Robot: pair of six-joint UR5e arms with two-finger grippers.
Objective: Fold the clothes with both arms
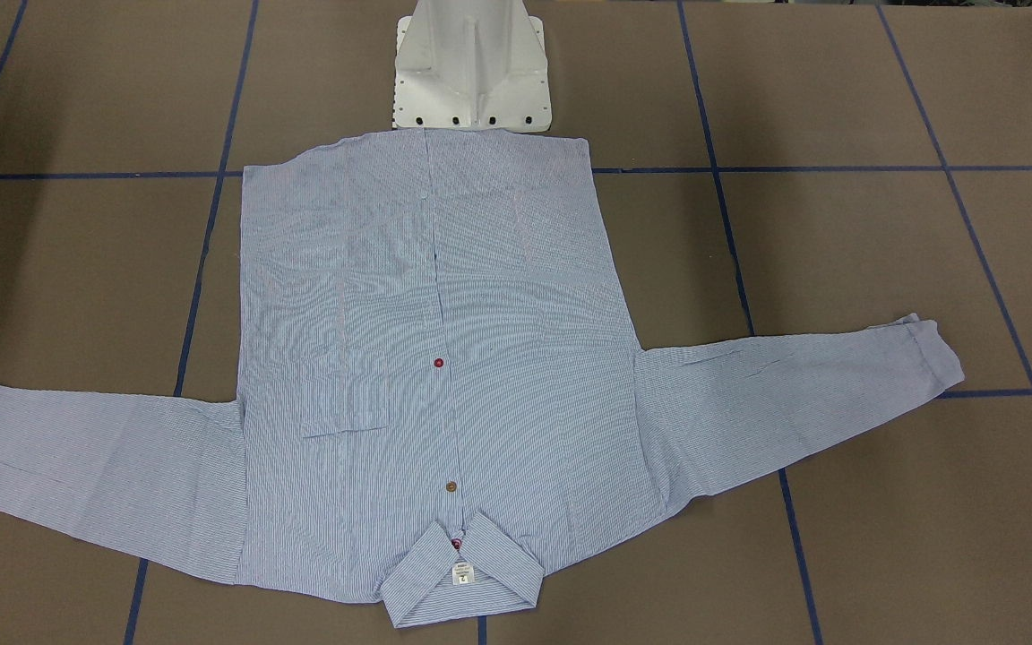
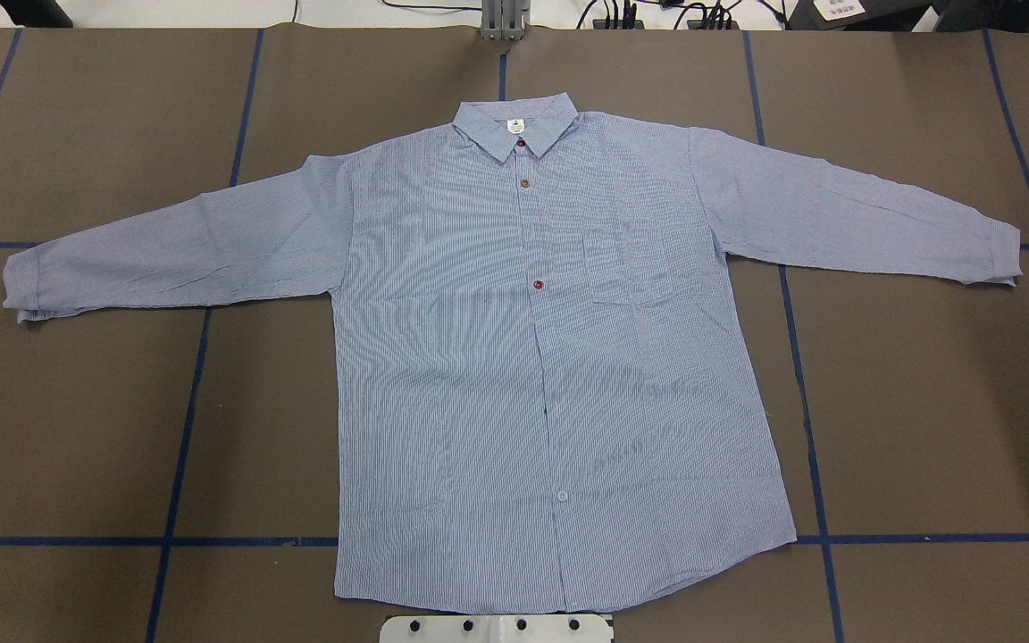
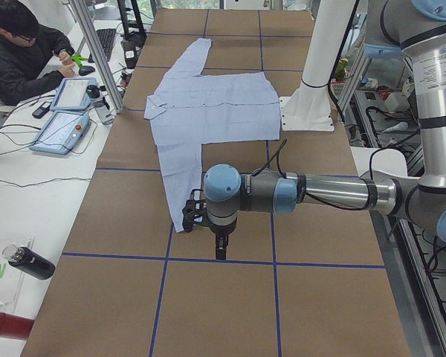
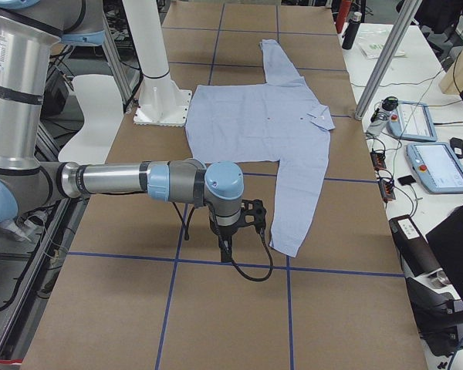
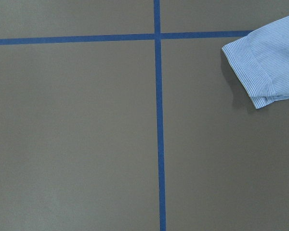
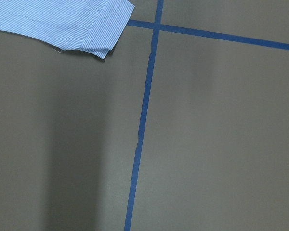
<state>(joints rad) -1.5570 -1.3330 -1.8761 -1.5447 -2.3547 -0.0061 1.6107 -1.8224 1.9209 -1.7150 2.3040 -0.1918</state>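
Note:
The clothes are one light blue striped shirt (image 2: 550, 339) lying flat and face up on the brown table, both sleeves spread wide and the collar (image 2: 514, 125) on the side away from the robot. My left gripper (image 3: 192, 217) hangs over the table just past the left sleeve's cuff (image 5: 267, 62); it shows only in the side view, so I cannot tell whether it is open. My right gripper (image 4: 224, 240) hovers near the right sleeve's cuff (image 6: 94, 26), and I cannot tell its state either. Neither arm shows in the overhead or front view.
The white pedestal base (image 1: 471, 72) stands at the shirt's hem. Blue tape lines (image 2: 184, 429) grid the brown table (image 2: 925, 402). A person (image 3: 18, 52) sits at a side bench with teach pendants (image 3: 59, 126).

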